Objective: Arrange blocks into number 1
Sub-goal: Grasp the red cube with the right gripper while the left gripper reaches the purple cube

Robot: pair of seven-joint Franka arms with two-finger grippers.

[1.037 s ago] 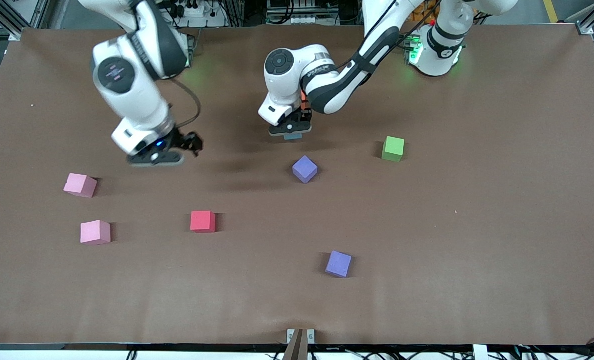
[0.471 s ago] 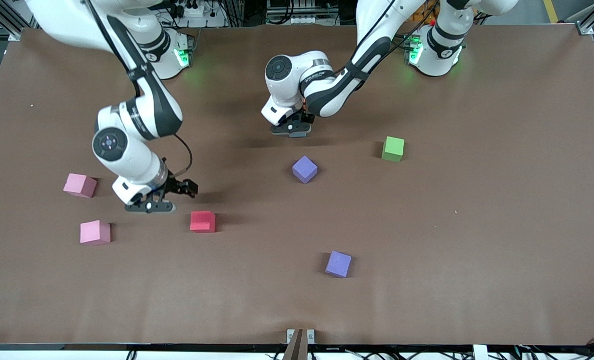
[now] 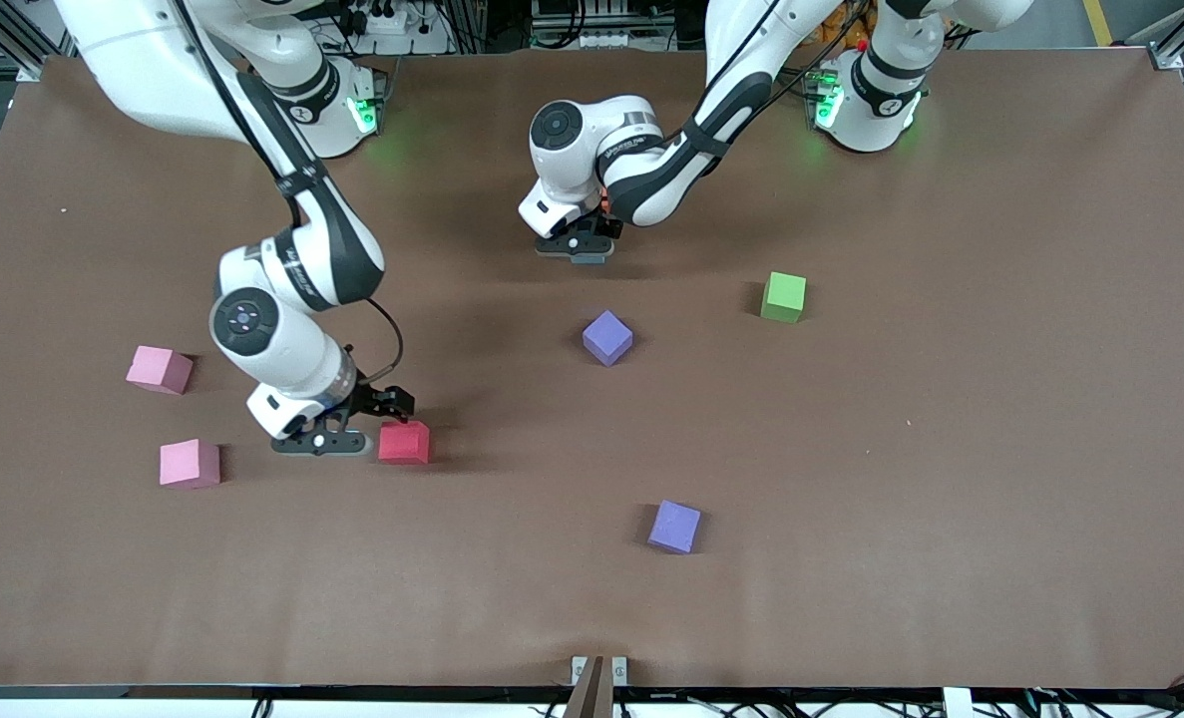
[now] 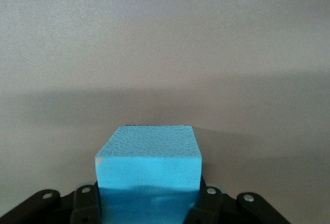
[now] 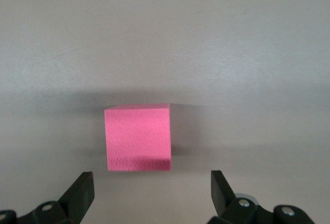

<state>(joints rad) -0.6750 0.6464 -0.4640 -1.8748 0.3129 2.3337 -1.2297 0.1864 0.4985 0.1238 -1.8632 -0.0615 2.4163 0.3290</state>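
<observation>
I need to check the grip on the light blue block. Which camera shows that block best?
The left wrist view: the light blue block fills its middle, clamped in the left claw. In the front view the left claw hides nearly all of the block, over the table's middle. The right wrist view shows none of it, only the red block.

Right tool (image 3: 367, 427) beside red block (image 3: 404, 442), left tool (image 3: 574, 247) above purple block (image 3: 607, 338)

table (image 3: 951, 499): brown | on it: red block (image 3: 404, 442), green block (image 3: 783, 296), two purple blocks (image 3: 607, 337), two pink cubes (image 3: 190, 463)
</observation>
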